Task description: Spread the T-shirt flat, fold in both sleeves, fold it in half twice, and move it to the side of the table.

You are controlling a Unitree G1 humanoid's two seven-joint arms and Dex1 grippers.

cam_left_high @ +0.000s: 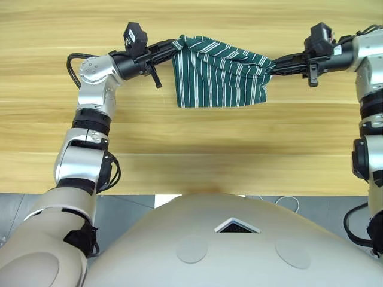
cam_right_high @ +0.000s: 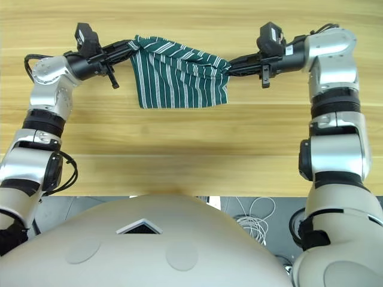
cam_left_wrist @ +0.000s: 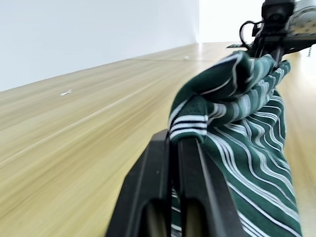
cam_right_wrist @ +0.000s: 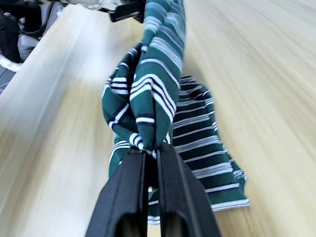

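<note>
The left gripper [cam_left_high: 171, 48] is a pair of flat black fingers [cam_left_wrist: 197, 177] with a smooth, hard look. They are clenched on a bunched corner of the T-shirt [cam_left_high: 218, 75]. In the left wrist view the cloth sits pinched in the narrow slot between them, and a fold of it rolls over the fingertips. How deep the cloth goes into the slot is hidden.

The T-shirt runs from these fingertips across to the other pair, held up over the table [cam_left_high: 179, 137]. It is a soft knit, dark green with thin white stripes, in threes and singly. Its top edge is gathered into a thick, twisted band between the two grips. Below the band a roughly square panel hangs down, with a straight lower hem. The hem comes down close to the wood below the right-hand fingers, but whether it touches there is hard to tell. The sleeves and collar are lost in the folds.

The right gripper [cam_left_high: 276, 61] has the same flat black fingers [cam_right_wrist: 170, 192]. They are closed tight on the opposite bunched corner, and the cloth rises out from between the tips in a ridge of stripes.

The table is pale wood with long, straight grain and a smooth, matt face. Beyond its near edge, white cables [cam_right_high: 257, 218] lie coiled on the floor, partly cut off by the table.
</note>
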